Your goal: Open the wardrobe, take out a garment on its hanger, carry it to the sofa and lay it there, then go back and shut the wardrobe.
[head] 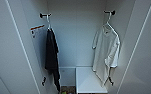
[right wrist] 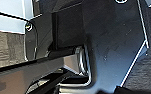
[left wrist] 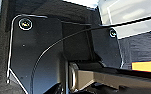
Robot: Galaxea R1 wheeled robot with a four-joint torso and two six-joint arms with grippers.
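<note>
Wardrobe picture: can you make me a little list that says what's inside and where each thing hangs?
wardrobe: open, white inside
garment: white T-shirt, hanging on the right side
hanger: white, holds the white T-shirt from a dark hook up high
black T-shirt: hanging on the left side from its own dark hook
white shelf: low down, under the white T-shirt
orange-edged label: on the left inner wall, beside the black T-shirt

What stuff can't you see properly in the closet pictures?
- Black T-shirt, head view: its hanger is mostly hidden by the shirt itself.
- White T-shirt, head view: only the top of its white hanger shows; the rest sits under the cloth.
- Wardrobe floor, head view: cut off by the picture's bottom edge.
- Orange-topped label on the left wall: its writing is too blurred to read.
</note>
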